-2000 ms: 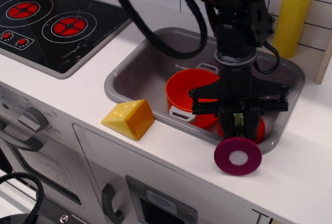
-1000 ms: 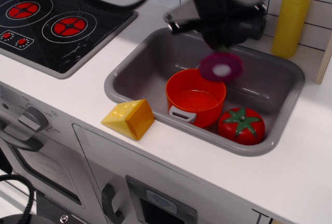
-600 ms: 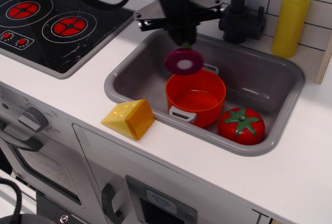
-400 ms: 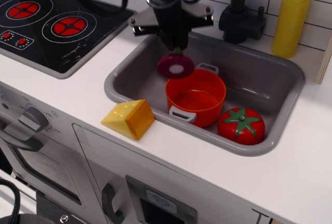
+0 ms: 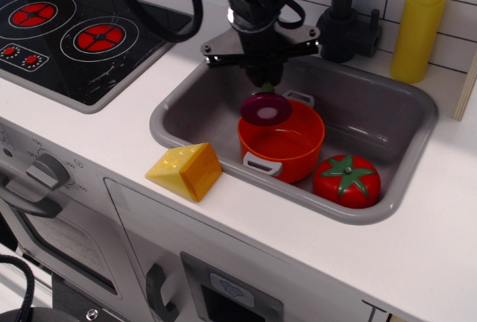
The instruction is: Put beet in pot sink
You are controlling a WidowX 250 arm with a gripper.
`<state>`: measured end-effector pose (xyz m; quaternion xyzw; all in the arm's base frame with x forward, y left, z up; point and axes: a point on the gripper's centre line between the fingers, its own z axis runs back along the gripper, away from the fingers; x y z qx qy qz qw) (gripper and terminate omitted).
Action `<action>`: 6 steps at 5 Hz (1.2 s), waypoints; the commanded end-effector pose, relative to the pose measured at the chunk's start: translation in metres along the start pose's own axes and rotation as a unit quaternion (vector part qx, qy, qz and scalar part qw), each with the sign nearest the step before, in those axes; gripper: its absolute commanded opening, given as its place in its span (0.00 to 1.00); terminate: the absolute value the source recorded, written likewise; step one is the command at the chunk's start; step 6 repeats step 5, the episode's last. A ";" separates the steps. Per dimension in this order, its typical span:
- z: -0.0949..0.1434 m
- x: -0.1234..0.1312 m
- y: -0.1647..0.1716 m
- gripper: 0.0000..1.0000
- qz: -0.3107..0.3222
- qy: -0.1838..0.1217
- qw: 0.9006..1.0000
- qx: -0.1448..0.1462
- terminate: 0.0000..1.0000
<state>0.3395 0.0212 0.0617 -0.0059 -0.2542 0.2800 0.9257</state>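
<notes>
The beet [image 5: 266,109], a magenta disc with a pale centre, hangs by its green leaves from my gripper [image 5: 264,82], which is shut on it. It hovers just above the far left rim of the orange-red pot [image 5: 282,141]. The pot stands in the grey sink [image 5: 179,106], with one grey loop handle toward the front and one at the back. My arm comes down from the top of the view over the sink's back left part.
A red tomato [image 5: 346,180] lies in the sink right of the pot. A yellow cheese wedge [image 5: 185,171] sits on the counter at the sink's front left. A yellow bottle [image 5: 417,27] and black faucet [image 5: 344,20] stand behind the sink. A stovetop [image 5: 74,35] is at left.
My gripper carried the beet from the counter at front right up over the sink, swung left past the pot, and has now come back slightly right and down over the pot's rim.
</notes>
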 end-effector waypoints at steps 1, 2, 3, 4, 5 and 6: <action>0.010 0.019 -0.006 1.00 0.014 -0.006 1.000 -0.004 0.00; 0.010 0.018 -0.010 1.00 0.012 -0.011 1.000 0.002 0.00; 0.010 0.018 -0.010 1.00 0.012 -0.011 1.000 0.002 0.00; 0.010 0.018 -0.010 1.00 0.012 -0.011 1.000 0.002 0.00; 0.010 0.018 -0.010 1.00 0.012 -0.011 1.000 0.002 1.00; 0.010 0.018 -0.010 1.00 0.012 -0.011 1.000 0.002 1.00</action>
